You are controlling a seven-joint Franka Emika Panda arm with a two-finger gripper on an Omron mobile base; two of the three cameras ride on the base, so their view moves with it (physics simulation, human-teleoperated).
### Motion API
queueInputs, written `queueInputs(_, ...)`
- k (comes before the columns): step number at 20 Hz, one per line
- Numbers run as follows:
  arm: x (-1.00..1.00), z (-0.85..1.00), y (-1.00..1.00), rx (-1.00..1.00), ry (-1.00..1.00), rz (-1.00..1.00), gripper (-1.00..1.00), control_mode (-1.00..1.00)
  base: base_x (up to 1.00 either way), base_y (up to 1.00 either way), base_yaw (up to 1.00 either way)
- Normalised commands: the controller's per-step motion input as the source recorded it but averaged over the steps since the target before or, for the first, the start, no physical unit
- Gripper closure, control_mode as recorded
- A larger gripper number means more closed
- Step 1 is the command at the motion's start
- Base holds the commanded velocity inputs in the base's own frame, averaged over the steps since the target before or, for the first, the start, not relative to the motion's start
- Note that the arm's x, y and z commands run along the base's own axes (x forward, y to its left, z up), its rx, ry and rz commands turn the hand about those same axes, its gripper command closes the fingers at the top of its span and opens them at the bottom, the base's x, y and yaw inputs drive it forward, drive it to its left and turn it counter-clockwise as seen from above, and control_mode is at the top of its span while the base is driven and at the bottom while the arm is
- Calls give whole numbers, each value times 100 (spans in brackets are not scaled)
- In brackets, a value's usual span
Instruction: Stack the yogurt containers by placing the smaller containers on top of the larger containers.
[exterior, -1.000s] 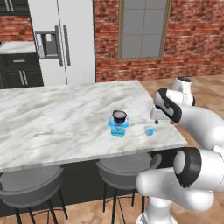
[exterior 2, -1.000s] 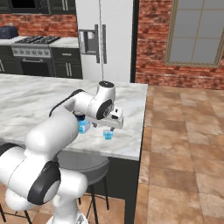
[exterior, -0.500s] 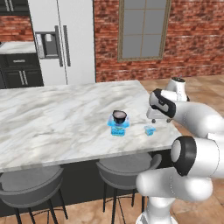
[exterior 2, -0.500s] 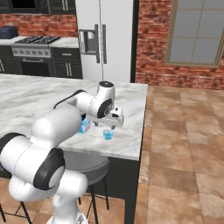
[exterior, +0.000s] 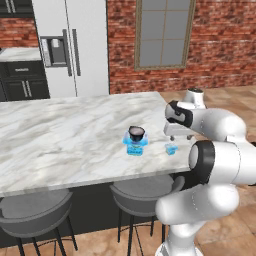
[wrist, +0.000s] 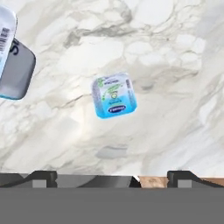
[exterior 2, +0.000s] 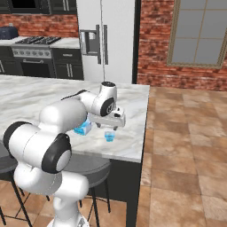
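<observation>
The small dark round cup [exterior: 136, 132] sits on top of the larger light-blue tub [exterior: 135, 147] near the middle of the marble island. To its right, close to the island's front corner, the tiny light-blue tub [exterior: 171, 148] stands alone on the marble. My gripper [exterior: 175, 136] hangs just above that tiny tub, open and holding nothing. In the hand view the tiny tub [wrist: 113, 95] lies straight ahead between the fingertips [wrist: 44, 176], with the stacked pair [wrist: 14, 65] at the left edge. From the right, the tiny tub [exterior 2: 109, 136] is below my gripper [exterior 2: 113, 127] and my arm partly hides the larger tub [exterior 2: 83, 129].
The marble island [exterior: 60, 135] ends just right of the tiny tub, and its front edge [exterior 2: 119, 155] is close by. Two grey stools [exterior: 142, 187] stand under the front edge. A fridge [exterior: 72, 47] and brick wall lie beyond.
The hand has shifted slightly left over the tiny tub and the arm's elbow has swung. The jaws stayed open. The containers have not moved.
</observation>
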Motion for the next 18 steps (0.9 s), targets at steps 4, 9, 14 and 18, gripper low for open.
queueInputs(4, 25, -16, 3, -5, 7, 0, -100, -100, 0, 0, 0)
queueInputs(9, 26, -14, 1, -3, 5, 0, -100, -100, 0, 0, 0)
queueInputs(14, 25, -19, 2, -1, 3, 0, -100, -100, 0, 0, 0)
queueInputs(18, 22, -19, 0, 0, 4, 0, -100, -100, 0, 0, 0)
